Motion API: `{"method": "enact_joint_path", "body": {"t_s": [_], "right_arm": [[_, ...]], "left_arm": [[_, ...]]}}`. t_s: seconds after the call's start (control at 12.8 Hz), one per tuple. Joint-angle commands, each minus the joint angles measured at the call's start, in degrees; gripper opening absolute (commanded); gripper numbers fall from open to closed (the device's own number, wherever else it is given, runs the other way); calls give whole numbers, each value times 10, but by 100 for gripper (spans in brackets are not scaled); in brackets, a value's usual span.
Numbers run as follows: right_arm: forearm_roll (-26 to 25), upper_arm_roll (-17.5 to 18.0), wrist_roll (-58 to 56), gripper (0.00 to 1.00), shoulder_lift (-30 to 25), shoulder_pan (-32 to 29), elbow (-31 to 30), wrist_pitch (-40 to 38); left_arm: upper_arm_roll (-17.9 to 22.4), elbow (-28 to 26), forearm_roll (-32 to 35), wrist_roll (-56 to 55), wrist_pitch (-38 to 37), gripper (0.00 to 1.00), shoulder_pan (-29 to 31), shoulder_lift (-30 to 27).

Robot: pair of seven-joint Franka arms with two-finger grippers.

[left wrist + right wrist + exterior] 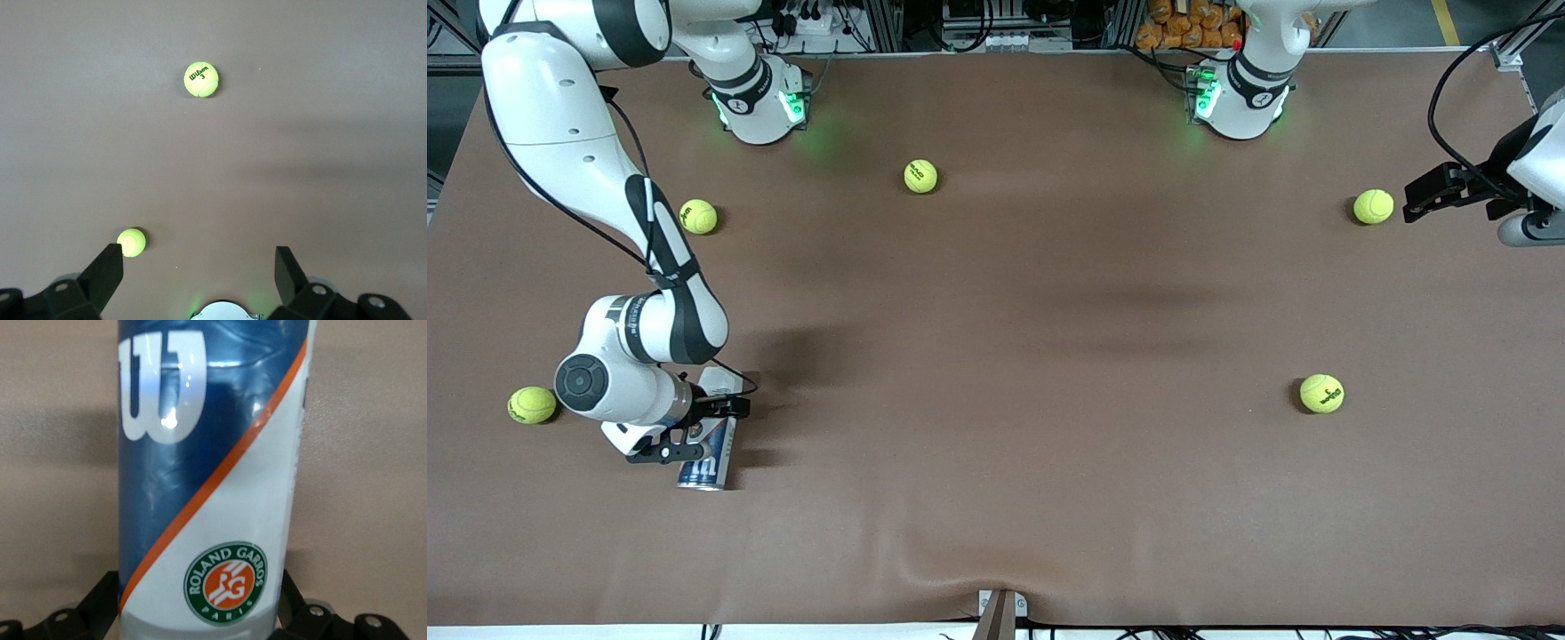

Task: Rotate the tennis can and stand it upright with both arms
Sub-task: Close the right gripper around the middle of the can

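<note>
At the right arm's end of the bench (996, 356), the tennis can (710, 444) lies on its side, its silvery end toward the front camera. The right end effector (691, 429) is down on it, fingers on either side of the tube; the right wrist view shows the can (207, 480) filling the gap between them, but the fingers are open and it is not pinched. One tennis ball (532, 404) sits just beside the arm's wrist, toward the bench edge.

Toward the middle, another ball (920, 176) lies near the bases, well apart from the can.

At the left arm's end, the left end effector (1436, 191) hangs high over the bench with fingers spread (it holds nothing and waits), near a ball (1373, 206).

The risks, as I judge them: the tube is smooth and round, so it may roll or slip in a narrow pinch while being turned. The neighbouring ball could also be knocked by the right arm. And the left arm has the whole bench to cross before it can help.
</note>
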Motion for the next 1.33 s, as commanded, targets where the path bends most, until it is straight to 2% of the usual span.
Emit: {"method": "enact_joint_path", "body": {"t_s": [0.0, 0.63, 0.78, 0.94, 1.25], "right_arm": [[-4, 3, -4, 100, 4, -8, 12, -3], [-3, 3, 2, 100, 2, -6, 11, -5], [-3, 3, 2, 83, 2, -7, 11, -4], [-3, 3, 2, 74, 2, -7, 11, -4], [-3, 3, -5, 72, -6, -5, 12, -8]], "left_arm": [[-2, 1, -3, 10, 9, 100, 4, -2], [-2, 1, -3, 11, 15, 100, 10, 2], [-2, 1, -4, 11, 24, 100, 11, 8], [-2, 1, -4, 11, 35, 100, 11, 12], [-2, -1, -4, 11, 36, 100, 11, 15]]}}
